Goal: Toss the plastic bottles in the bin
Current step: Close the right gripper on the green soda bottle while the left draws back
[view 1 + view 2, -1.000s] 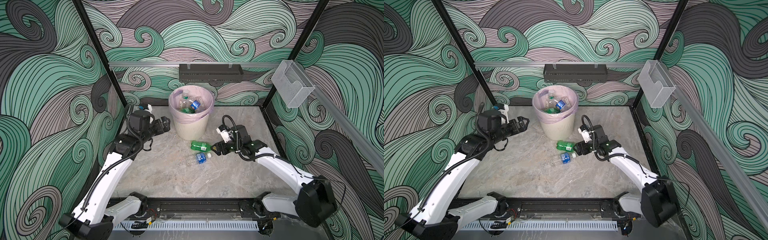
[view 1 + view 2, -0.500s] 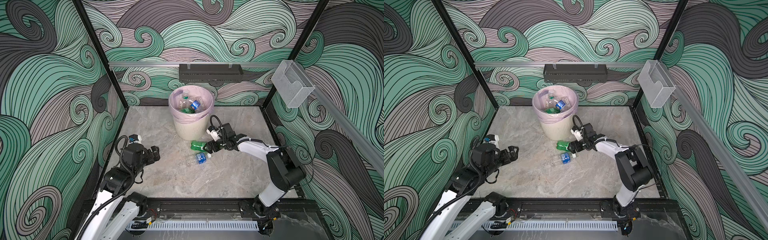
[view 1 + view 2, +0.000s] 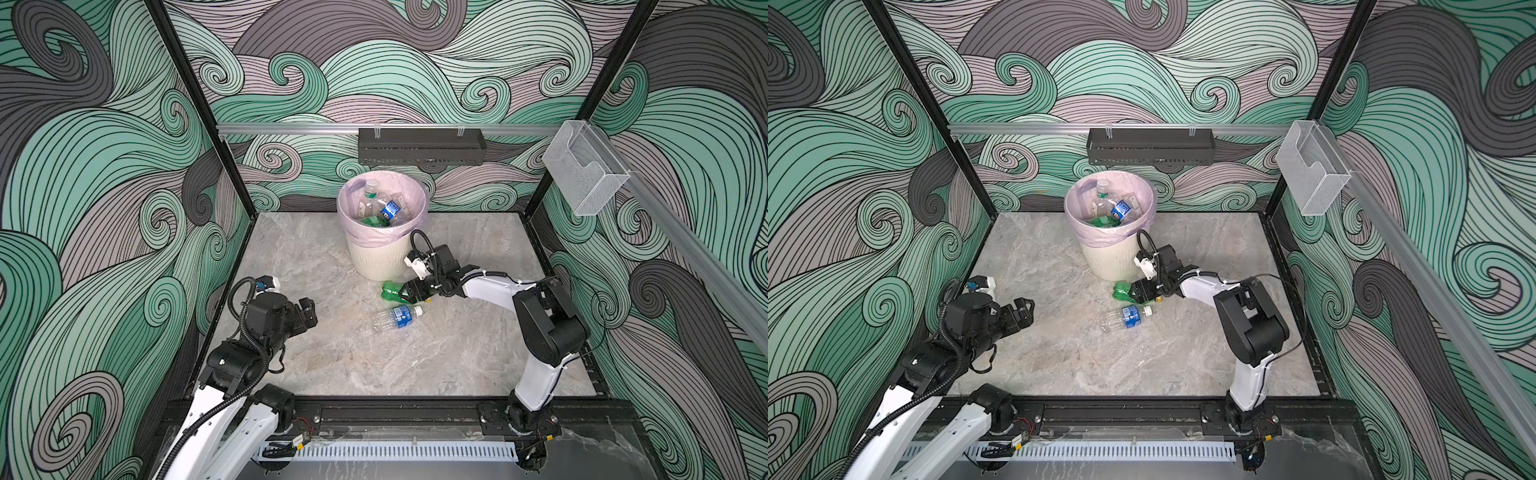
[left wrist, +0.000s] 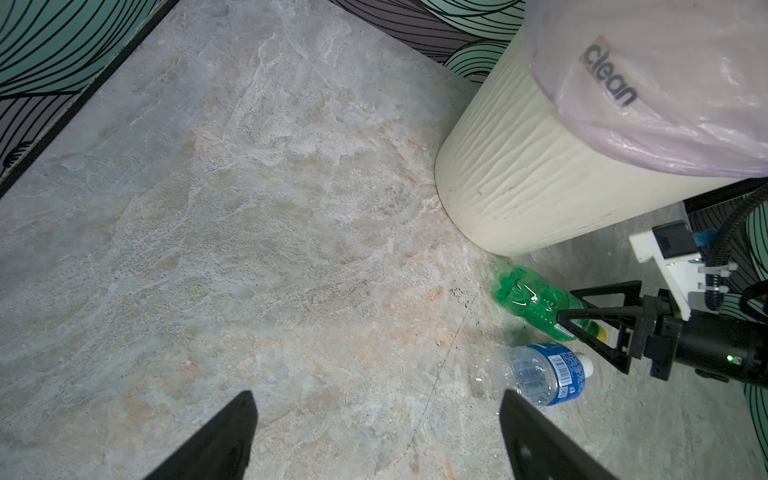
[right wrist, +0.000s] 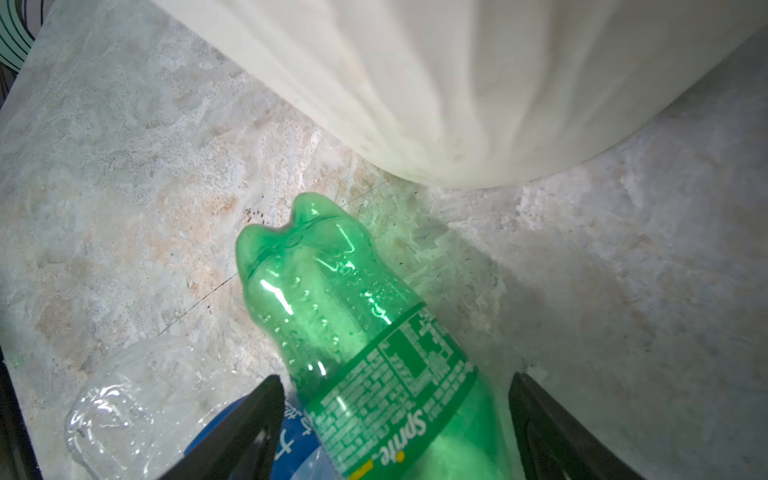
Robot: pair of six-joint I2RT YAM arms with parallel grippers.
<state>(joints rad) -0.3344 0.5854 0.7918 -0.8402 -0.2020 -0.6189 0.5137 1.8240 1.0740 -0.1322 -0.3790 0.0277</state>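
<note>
Green bottle [image 5: 353,332] lies on the worktop [image 3: 374,365] just beside the bin [image 3: 376,262], my right gripper [image 3: 400,293] spread open around it. My left gripper [image 3: 312,313], open and empty, has pulled back from the bin to the worktop's left edge, leaving the middle free.

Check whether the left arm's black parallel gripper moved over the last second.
Yes. The black left gripper pulled back from beside the round cream ribbed plastic bin, toward the marble table's front-left.
</note>
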